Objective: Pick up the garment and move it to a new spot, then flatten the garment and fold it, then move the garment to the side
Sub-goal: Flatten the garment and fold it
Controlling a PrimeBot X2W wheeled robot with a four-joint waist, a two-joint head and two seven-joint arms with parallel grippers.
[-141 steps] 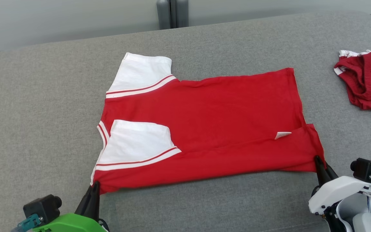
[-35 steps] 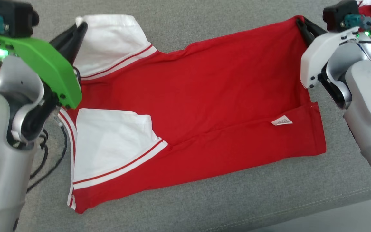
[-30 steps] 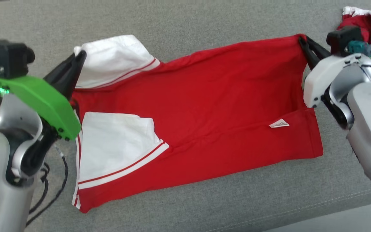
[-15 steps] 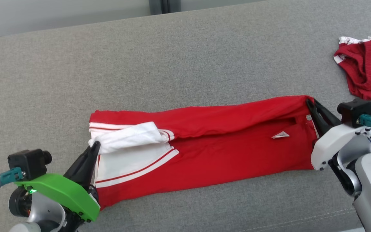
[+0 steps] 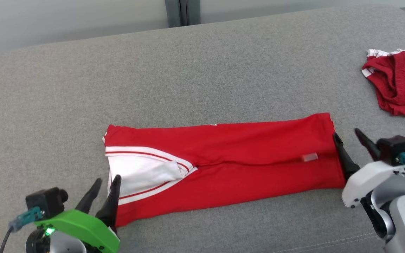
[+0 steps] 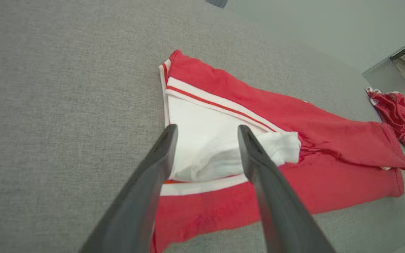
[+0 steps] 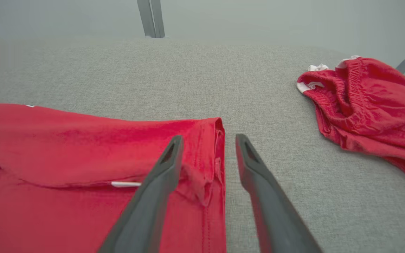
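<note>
The garment (image 5: 223, 165), a folded strip, runs lengthwise from the left gripper (image 5: 108, 178) at its sleeve end to the right gripper (image 5: 346, 133) at its hem, both jaws spread, holding nothing.

left gripper (image 5: 107, 180): fingers spread apart, lower left | right gripper (image 5: 346, 133): fingers spread apart, lower right

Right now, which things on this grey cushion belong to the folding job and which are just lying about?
Belongs to the job:
bright red sports shirt with white sleeves, folded into a long band
left gripper, open at its sleeve end
right gripper, open at its hem end

Just lying about:
crumpled darker red cloth with white trim, far right, apart from the shirt
</note>
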